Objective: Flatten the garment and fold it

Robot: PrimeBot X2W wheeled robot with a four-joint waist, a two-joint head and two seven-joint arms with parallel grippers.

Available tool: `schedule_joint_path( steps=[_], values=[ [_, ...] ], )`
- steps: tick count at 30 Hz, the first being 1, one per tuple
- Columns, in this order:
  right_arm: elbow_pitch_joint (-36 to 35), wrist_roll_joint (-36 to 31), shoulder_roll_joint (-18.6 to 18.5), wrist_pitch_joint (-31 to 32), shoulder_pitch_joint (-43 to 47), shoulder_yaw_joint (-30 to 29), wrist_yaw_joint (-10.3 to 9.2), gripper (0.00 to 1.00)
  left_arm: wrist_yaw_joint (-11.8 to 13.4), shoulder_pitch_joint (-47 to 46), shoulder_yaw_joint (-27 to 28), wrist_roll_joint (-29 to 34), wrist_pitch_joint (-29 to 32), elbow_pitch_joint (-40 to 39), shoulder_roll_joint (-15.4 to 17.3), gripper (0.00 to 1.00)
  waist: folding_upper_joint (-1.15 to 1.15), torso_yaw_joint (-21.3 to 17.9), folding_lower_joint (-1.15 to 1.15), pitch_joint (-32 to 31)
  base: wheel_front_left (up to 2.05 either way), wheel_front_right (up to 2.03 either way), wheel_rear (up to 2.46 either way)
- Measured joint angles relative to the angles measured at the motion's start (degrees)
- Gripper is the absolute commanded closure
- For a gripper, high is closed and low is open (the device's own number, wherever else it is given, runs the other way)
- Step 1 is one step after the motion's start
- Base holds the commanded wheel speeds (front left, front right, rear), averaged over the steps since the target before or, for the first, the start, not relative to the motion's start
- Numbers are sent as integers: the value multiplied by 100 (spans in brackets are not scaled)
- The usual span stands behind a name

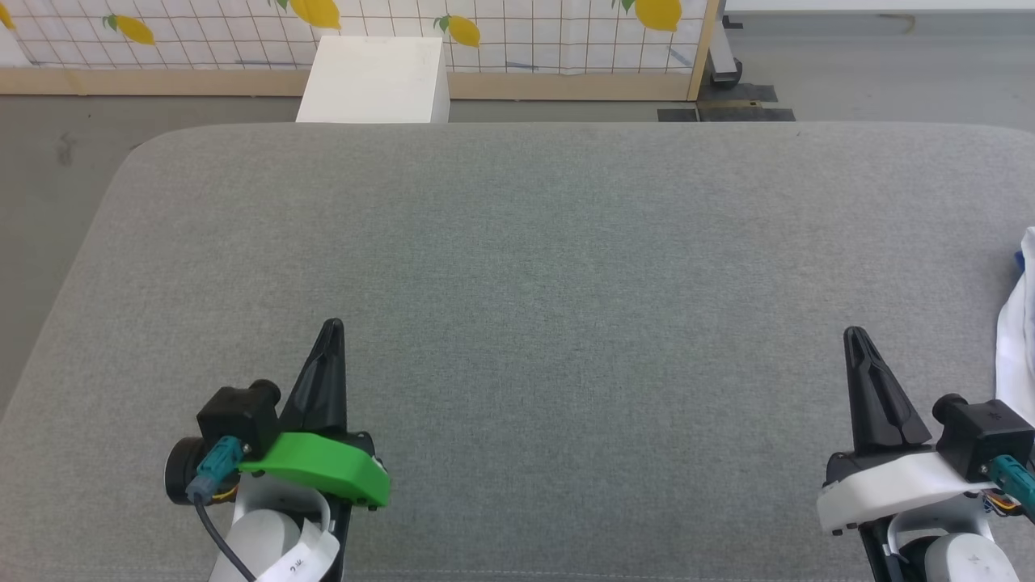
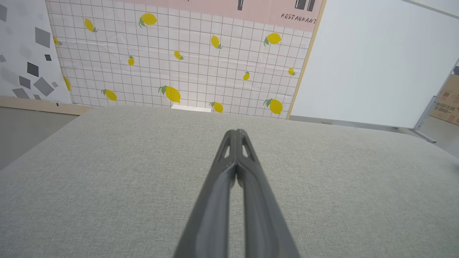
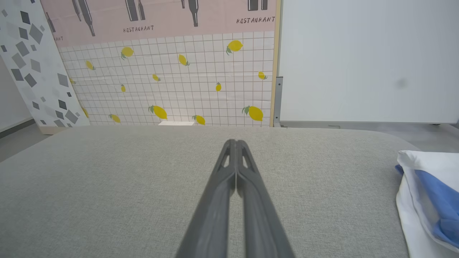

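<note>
Head view: the left gripper (image 1: 332, 327) is held well above the grey bench (image 1: 534, 267), its two dark fingers pressed together with nothing between them. The right gripper (image 1: 855, 333) is well apart from it on the other side, jaws likewise closed and empty. The garment (image 1: 1017, 356) lies bunched on the bench just to the outer side of the right gripper, cut off by the picture's edge. A white box (image 1: 376, 81) stands on the floor beyond the bench, ahead of the left gripper. Left wrist view: the closed fingers point across bare bench toward a lemon-print panel (image 2: 179, 64). Right wrist view: the fingers meet at the tips, and the garment (image 3: 426, 186) lies to their right, white with a blue part showing, not touching them.
</note>
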Motion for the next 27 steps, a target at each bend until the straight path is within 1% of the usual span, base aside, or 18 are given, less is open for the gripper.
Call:
schedule_joint_path(
  steps=[27],
  values=[
    [-45,-151,4,229,0,93,0,100,121,192,60,301,327,-240,0,100,0,13,0,-64,0,0,0]
  ],
)
